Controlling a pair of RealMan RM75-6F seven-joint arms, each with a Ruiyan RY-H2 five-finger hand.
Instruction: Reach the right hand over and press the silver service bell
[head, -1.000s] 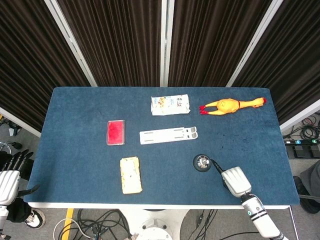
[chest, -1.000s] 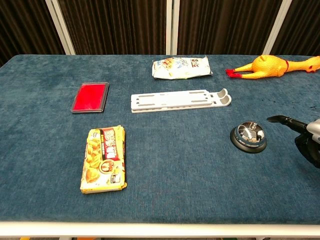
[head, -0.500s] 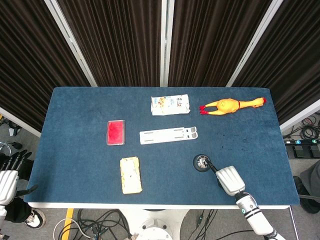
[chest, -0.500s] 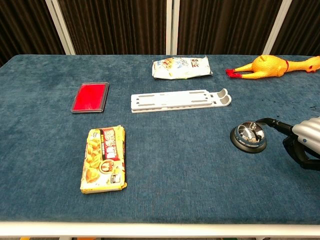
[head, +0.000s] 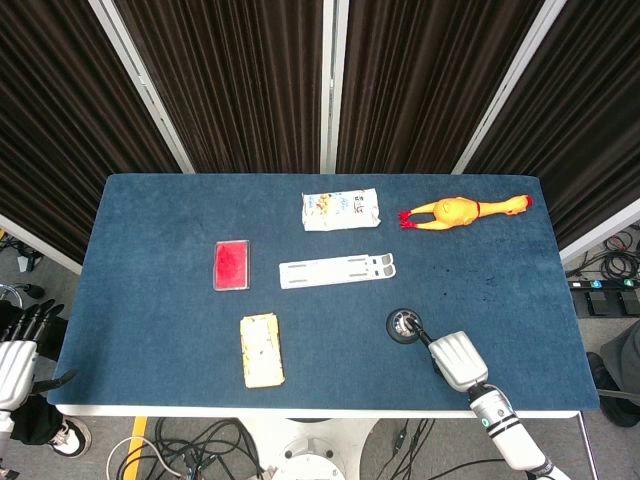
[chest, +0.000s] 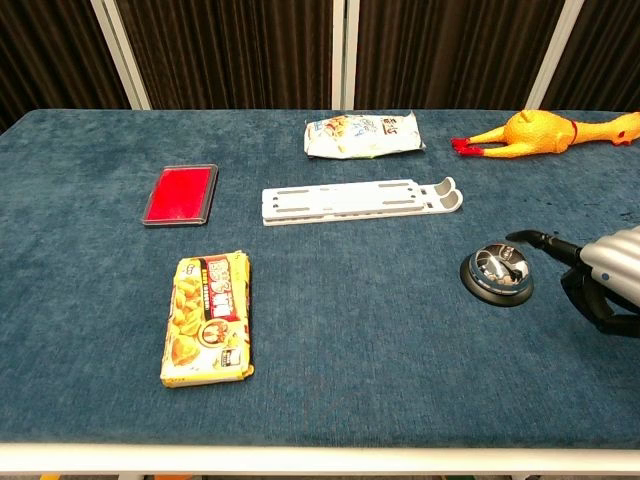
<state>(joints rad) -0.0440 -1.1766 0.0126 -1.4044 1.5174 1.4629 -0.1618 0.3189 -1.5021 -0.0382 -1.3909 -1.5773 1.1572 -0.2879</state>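
Dark pleated curtains behind; blue cloth table in front. Right hand low at right edge, one dark finger stretched out over silver service bell, tip above dome; remaining fingers curled under, gripping nothing. Contact with bell button too fine to judge. Hand cropped by frame edge in chest view. Left hand off table at lower left, fingers spread, partly cut off. Compared with half second back: right hand shifted slightly, fingertip farther over bell.
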